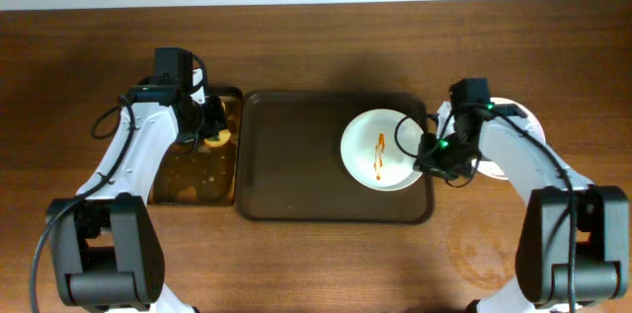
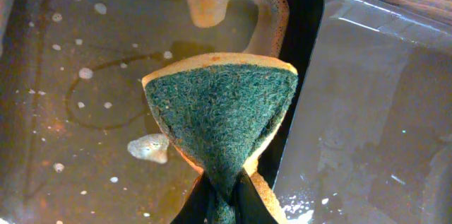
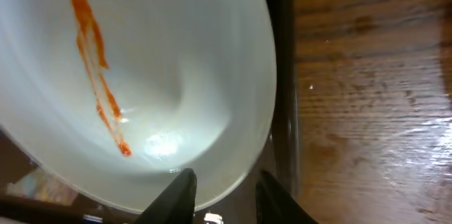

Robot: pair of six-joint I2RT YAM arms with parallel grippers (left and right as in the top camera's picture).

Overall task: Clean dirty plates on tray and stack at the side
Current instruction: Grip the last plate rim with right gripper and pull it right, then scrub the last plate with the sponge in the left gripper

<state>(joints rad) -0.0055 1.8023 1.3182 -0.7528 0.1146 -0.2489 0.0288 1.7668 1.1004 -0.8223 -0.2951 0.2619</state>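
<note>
A white plate (image 1: pixel 380 150) with an orange sauce streak lies at the right end of the dark brown tray (image 1: pixel 296 155). My right gripper (image 1: pixel 427 152) is at its right rim. In the right wrist view the gripper (image 3: pixel 226 192) is open, one finger over the plate (image 3: pixel 176 61) and the other outside the rim, above the tray's edge (image 3: pixel 282 75). A white plate (image 1: pixel 523 116) sits on the table right of the tray, partly under the right arm. My left gripper (image 2: pixel 227 206) is shut on a green-faced yellow sponge (image 2: pixel 222 118).
A narrow black tray (image 1: pixel 193 180) holding brownish soapy water (image 2: pixel 70 111) stands left of the brown tray, with the left gripper (image 1: pixel 209 125) above its far end. Bare wooden table (image 3: pixel 367 111) lies right of the tray.
</note>
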